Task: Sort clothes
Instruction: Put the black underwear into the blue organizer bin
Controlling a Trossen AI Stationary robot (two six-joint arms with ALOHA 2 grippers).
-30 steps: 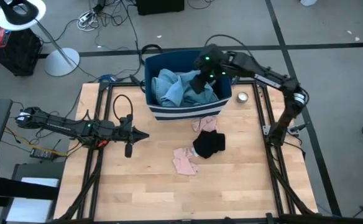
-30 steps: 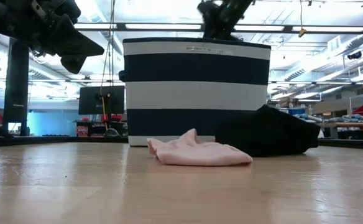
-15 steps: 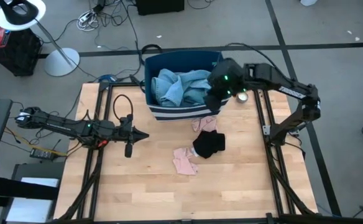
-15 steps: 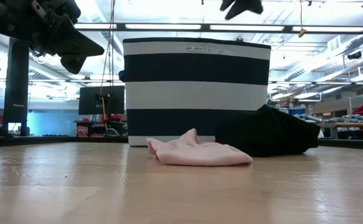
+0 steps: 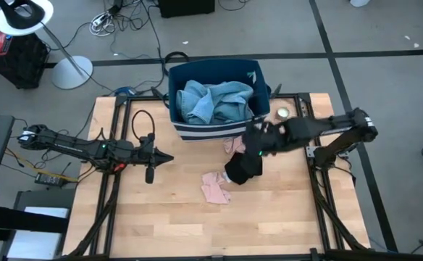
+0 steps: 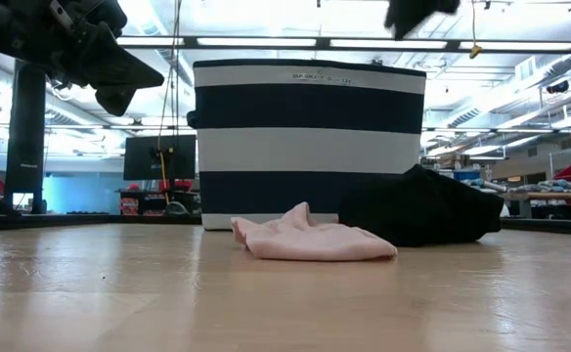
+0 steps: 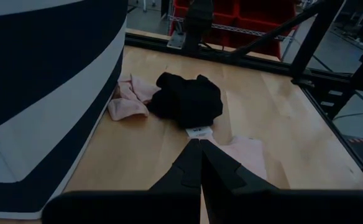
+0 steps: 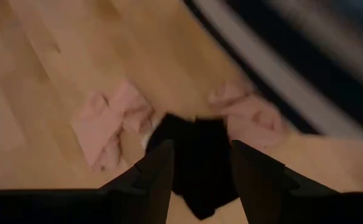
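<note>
Clothes lie in two places relative to the striped bin (image 5: 215,132). Inside the bin we see a heap of light blue denim (image 5: 215,100). In front of the bin, on the table (image 5: 168,210), a black garment (image 5: 243,168) rests well clear of its wall, with a white label showing at its edge in the left wrist view. A pink piece (image 5: 233,144) sits between the black garment and the bin, close against the bin's foot. Another pink piece (image 5: 215,188) lies on the far side of the black garment from the bin.

We find the right gripper (image 5: 256,143) empty, hanging in front of the bin above the black garment; its fingers (image 8: 158,168) stand apart, and through the gap the wrist view shows the black garment (image 8: 194,155) with pink cloth on either side.

We see the left gripper (image 5: 164,157) off to the bin's left, over bare wood, pointing toward the clothes, its fingers (image 7: 191,165) pressed together with nothing between them.
</note>
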